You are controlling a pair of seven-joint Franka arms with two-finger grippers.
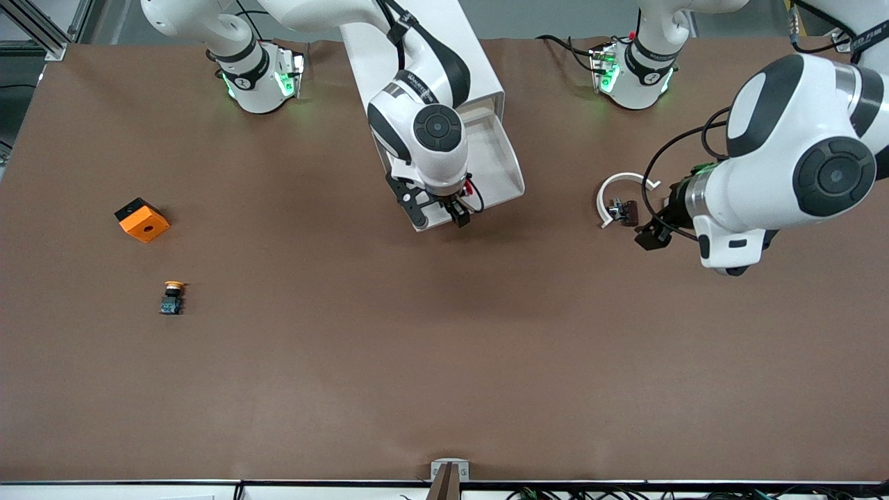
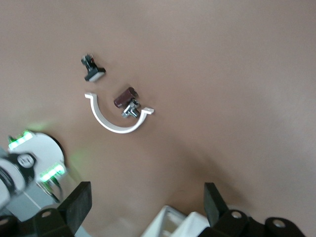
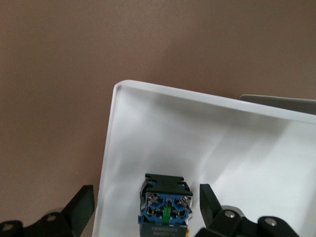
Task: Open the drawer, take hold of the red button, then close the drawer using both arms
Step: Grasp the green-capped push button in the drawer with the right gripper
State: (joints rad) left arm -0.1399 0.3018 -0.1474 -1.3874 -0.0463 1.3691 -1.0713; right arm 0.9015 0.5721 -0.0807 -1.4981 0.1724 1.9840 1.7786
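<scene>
The white drawer (image 1: 505,169) stands pulled out of its white cabinet (image 1: 486,83) at the table's middle. In the right wrist view the button (image 3: 165,203) lies in the drawer (image 3: 222,143), showing its blue base and black collar; its red cap is hidden. My right gripper (image 1: 458,212) hangs open just over the drawer's front corner. In its wrist view the right gripper (image 3: 145,207) has one finger outside the drawer wall and the other beside the button, not touching it. My left gripper (image 1: 649,232) is open and empty over bare table toward the left arm's end (image 2: 145,207).
An orange block with a hole (image 1: 142,219) and an orange-capped button (image 1: 172,297) lie toward the right arm's end. A white curved bracket (image 1: 620,189) and a small brown part (image 1: 625,210) lie beside my left gripper; they also show in the left wrist view (image 2: 116,126).
</scene>
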